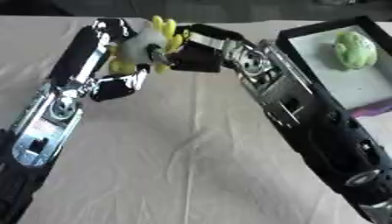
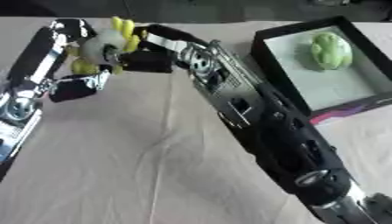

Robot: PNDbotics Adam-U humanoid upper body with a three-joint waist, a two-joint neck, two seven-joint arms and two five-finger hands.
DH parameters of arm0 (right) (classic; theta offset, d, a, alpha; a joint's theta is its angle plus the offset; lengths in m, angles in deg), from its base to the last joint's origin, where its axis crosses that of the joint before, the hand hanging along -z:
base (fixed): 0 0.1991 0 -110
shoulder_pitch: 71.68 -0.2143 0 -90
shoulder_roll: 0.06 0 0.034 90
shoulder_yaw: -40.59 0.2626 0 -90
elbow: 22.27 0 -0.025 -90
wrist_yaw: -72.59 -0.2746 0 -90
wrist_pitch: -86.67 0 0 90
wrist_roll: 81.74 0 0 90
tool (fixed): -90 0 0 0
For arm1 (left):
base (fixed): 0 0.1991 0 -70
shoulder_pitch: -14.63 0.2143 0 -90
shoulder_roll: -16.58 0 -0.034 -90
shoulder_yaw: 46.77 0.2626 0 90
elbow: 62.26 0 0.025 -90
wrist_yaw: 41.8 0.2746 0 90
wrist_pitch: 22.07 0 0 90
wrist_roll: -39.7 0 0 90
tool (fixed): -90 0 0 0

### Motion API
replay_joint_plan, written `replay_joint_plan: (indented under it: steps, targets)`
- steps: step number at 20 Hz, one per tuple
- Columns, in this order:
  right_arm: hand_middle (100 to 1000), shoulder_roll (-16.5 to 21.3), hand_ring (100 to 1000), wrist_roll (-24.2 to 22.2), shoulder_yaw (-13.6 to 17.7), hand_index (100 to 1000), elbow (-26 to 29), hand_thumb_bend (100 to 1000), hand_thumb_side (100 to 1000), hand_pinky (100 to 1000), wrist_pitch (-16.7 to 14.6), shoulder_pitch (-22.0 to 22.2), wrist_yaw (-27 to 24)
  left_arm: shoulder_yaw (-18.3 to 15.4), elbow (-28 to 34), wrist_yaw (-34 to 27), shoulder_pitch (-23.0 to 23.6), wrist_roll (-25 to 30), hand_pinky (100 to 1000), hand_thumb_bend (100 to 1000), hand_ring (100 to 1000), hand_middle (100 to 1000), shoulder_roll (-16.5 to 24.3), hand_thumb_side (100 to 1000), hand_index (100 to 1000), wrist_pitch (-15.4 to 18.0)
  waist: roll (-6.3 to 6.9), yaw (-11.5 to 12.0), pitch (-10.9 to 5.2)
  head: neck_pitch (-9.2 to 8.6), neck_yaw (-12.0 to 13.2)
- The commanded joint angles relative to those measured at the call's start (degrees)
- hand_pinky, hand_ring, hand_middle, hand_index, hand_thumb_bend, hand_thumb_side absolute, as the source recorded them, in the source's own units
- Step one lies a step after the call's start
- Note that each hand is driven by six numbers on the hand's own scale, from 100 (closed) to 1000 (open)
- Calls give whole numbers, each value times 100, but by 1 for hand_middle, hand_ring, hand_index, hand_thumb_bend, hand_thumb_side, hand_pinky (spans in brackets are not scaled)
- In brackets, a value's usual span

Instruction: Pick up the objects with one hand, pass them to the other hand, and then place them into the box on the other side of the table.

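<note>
Above the far table, both hands meet on a yellow-and-white toy. Left hand fingers curl round it; right hand is open beside it. A green toy lies in the box.

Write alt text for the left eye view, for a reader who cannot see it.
Both robot hands meet above a beige cloth-covered table, the left hand gripping a white and yellow soft toy, the right hand open beside it. At the right, a black-rimmed box holds a green object.
</note>
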Motion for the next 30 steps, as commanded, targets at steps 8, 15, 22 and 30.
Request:
replay_joint_plan:
  steps: [8, 15, 22, 30]
  targets:
    - [653, -42, 834, 803, 16, 669, 177, 100, 553, 957, 450, -77, -1000, 11, 114, -82, -161, -78, 722, 100, 604, 519, -68, 100, 464, -9, -39, -6, -210, -13, -8]
    - [613, 23, 820, 990, 2, 602, 269, 100, 556, 952, 583, -37, -1331, -14, 96, -207, -140, -257, 734, 340, 641, 591, -78, 193, 689, -230, -25, -13, -209, -21, 14]
    - [597, 111, 811, 990, 41, 582, 378, 100, 529, 949, 698, -3, -1460, -54, 9, -73, -107, -410, 774, 704, 736, 706, -63, 406, 852, -611, -13, -37, -213, -45, 42]
    - [594, 193, 809, 1036, 111, 580, 454, 100, 520, 949, 762, 40, -1553, -68, -24, 27, -70, -474, 778, 753, 741, 712, -46, 423, 860, -764, 7, -66, -213, -47, 52]
